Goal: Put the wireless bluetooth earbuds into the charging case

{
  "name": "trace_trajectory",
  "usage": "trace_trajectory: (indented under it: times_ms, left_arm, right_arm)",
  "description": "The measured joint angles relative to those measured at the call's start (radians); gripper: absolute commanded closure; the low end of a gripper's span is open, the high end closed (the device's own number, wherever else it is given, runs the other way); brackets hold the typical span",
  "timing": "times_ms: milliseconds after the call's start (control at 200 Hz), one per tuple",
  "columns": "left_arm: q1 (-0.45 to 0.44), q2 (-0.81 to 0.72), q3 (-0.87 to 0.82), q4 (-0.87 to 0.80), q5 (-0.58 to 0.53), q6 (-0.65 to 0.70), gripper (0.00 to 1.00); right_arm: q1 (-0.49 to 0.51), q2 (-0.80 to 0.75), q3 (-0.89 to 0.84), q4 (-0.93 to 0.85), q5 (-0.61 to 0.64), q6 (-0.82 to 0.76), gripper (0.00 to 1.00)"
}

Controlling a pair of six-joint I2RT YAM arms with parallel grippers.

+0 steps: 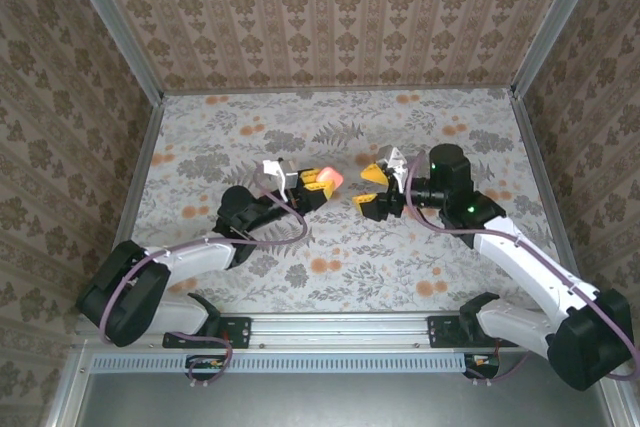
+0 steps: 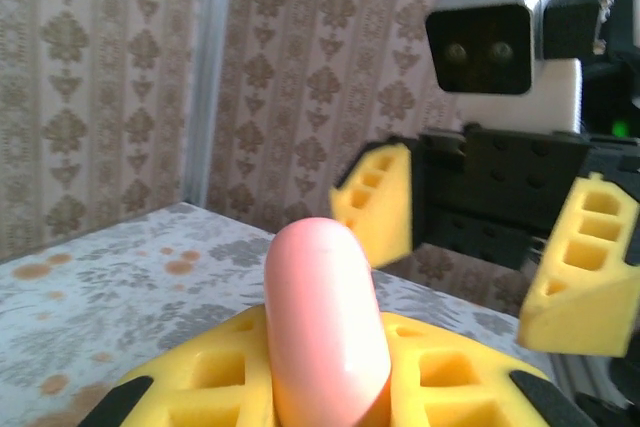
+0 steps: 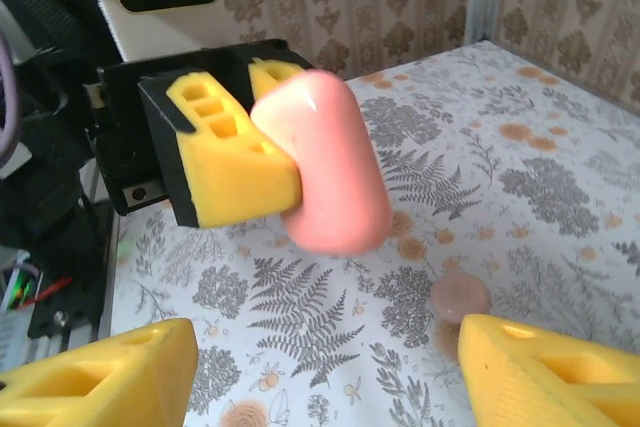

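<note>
**A:** Surface and room?

**B:** Table (image 1: 400,259) under a grey fern-and-flower cloth with orange blotches. Damask-papered walls (image 1: 340,17) on three sides. Aluminium posts (image 1: 558,19) in the back corners. A rail (image 1: 340,325) runs along the near edge and both arm bases sit on it.

**A:** Counts?

**B:** Two arms, two grippers, four yellow fingers (image 3: 230,162). One pink case (image 1: 328,178). One pale pink round disc (image 3: 460,297).

**A:** Where's the case?

**B:** Above the middle of the cloth, off the surface. The left gripper (image 1: 318,181) is clenched on it. It sits edge-on between the pads, rounded end poking out toward the other arm.

**A:** Right side?

**B:** Right gripper (image 1: 368,189) is released, jaws spread with nothing between them. It faces the case, near it but apart.

**A:** What does each view add?

**B:** The right wrist view gives the disc, lying flat on the cloth below the case and between its own two fingertips. It's blurred, so I can't tell whether it's an earbud. The same view shows the left pads biting the flat sides of the case. The left wrist view gives the right gripper head-on, with its camera box (image 2: 490,37) above and two lenses on the front. The top view gives both arms angled inward, grippers nose to nose, plus the rail and posts.
</note>
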Motion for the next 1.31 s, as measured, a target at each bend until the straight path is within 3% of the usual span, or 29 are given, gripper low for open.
trace_trajectory:
  times_ms: [260,530,710,1025,1140,1305]
  left_arm:
    - [0.002,0.014,0.037,0.023,0.145,-0.026,0.88]
    - [0.004,0.014,0.056,0.031,0.219,-0.031,0.88]
    - [0.004,0.014,0.056,0.031,0.234,-0.031,0.88]
    - [0.004,0.014,0.056,0.035,0.266,-0.034,0.87]
    - [0.004,0.014,0.056,0.035,0.265,-0.037,0.78]
    - [0.004,0.014,0.059,0.018,0.249,-0.024,0.51]
  right_arm:
    - [-0.014,0.102,0.14,-0.166,-0.153,-0.249,0.39]
    - [-0.014,0.204,0.245,-0.297,-0.291,-0.347,0.45]
    - [-0.014,0.246,0.304,-0.367,-0.374,-0.388,0.57]
    - [-0.02,0.284,0.346,-0.455,-0.409,-0.436,0.88]
    - [-0.021,0.285,0.348,-0.467,-0.409,-0.449,0.92]
    - [-0.016,0.283,0.35,-0.499,-0.372,-0.477,0.92]
